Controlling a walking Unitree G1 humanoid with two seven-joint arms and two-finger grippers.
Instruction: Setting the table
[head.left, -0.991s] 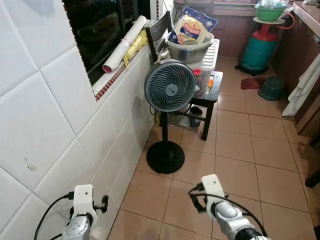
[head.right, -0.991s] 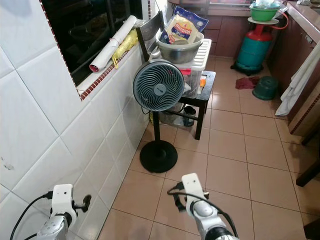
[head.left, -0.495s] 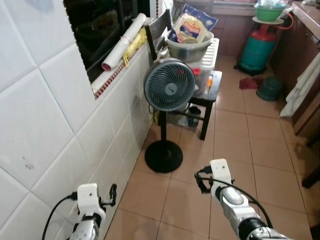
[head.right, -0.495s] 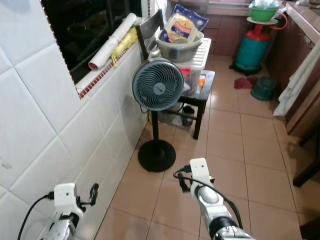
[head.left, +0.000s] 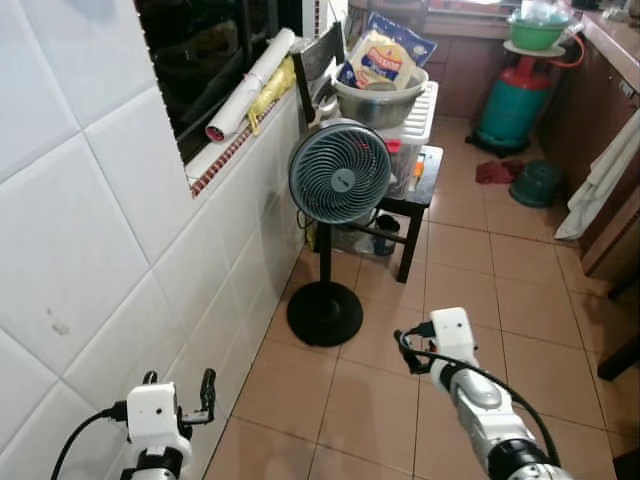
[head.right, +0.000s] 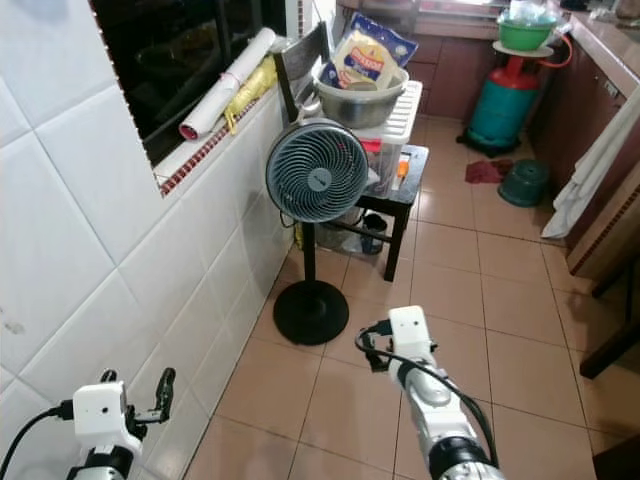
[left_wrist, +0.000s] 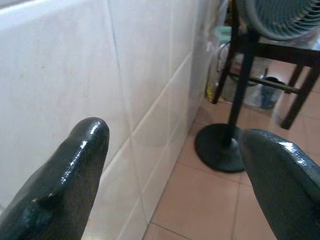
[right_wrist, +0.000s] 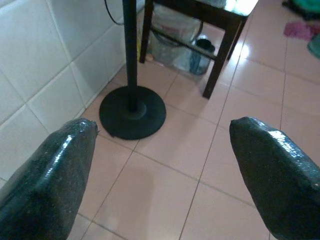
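Grey pedestal fan (head.right: 317, 182) beside white tiled wall (head.right: 120, 250)

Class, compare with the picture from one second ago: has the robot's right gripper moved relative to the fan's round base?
Yes. The right gripper has come forward and up, now level with the fan base; earlier it hung well short of it. Its jaws are open.

White tiled wall (head.left: 90, 230), terracotta floor (head.left: 470, 260)

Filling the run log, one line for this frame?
phase: raising arms | left gripper: open, empty | right gripper: open, empty | ahead: pedestal fan
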